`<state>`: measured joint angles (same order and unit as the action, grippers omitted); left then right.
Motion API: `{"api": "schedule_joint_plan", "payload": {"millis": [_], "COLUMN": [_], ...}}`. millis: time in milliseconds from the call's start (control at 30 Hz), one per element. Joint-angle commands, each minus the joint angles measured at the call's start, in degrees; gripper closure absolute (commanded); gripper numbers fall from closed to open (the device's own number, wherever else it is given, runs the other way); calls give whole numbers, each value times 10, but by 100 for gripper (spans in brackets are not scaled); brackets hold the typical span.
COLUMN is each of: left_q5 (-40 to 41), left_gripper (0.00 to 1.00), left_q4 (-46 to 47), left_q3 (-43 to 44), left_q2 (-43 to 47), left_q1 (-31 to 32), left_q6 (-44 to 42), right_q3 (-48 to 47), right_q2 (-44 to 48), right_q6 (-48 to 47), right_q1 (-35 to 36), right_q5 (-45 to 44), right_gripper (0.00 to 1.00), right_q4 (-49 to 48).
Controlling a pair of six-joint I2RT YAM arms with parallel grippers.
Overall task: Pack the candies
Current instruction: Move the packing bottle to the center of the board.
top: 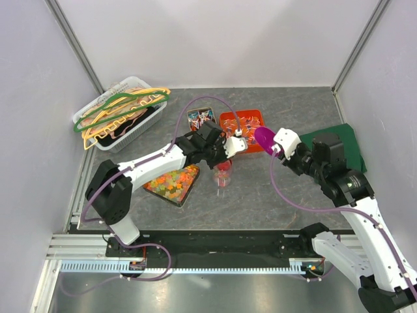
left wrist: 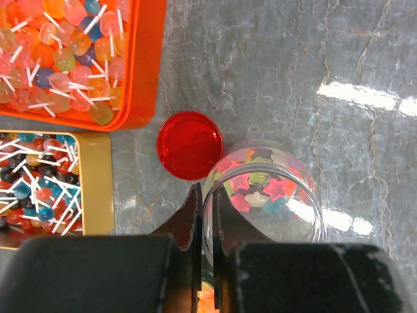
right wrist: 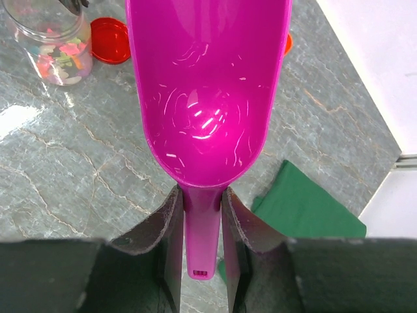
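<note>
- The left hand (left wrist: pixel 206 201) was all but shut, pinching the rim of the clear jar (left wrist: pixel 273 195) with one finger inside the wall and one outside
- The right hand (right wrist: pixel 202 199) was part-way closed on the handle of the purple scoop (right wrist: pixel 208 98), and the scoop's bowl was empty
- The candies (left wrist: pixel 62 55) lay mostly in the orange tray (left wrist: pixel 143 65), the gold tray (left wrist: pixel 96 189) and a rectangular tray (top: pixel 183 199); only a thin layer of star-shaped ones sat in the jar
- The red lid (left wrist: pixel 189 145) lay on the bench (left wrist: pixel 293 78), just beside the jar
- Risk: the rim pinch was a thin hold, so a knock from the scoop could tip or twist the jar
- Risk: the scoop looked about as wide as the jar mouth, so a quick pour could spill candies onto the bench
- Risk: the finger inside the mouth narrowed the opening and could catch falling pieces
</note>
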<state>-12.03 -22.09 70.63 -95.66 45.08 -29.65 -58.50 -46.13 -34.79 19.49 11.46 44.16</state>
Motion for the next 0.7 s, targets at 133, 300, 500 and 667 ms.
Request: {"api": "schedule_joint_plan", "payload": {"millis": [133,300,500,667], "left_q5": [17,20,32,-18], "left_gripper": [62,43,30,20], "left_q4": [11,10,7,7], "left_q3": [4,15,46,57], "left_q2": [8,44,101,167], "left_q1": [0,-1,-4,-24], "left_q6": [4,4,7,41], "right_q3": [0,-1,-5,-12], "right_q2": [29,31,22,-12], "right_q6": [22,27,34,24], "right_q1": [-2,-2,-2,-2], "right_q5": [-8,-5,-2,-23], "right_gripper": [100,100,100,100], "right_q4": [-28,-29,-35,-42]}}
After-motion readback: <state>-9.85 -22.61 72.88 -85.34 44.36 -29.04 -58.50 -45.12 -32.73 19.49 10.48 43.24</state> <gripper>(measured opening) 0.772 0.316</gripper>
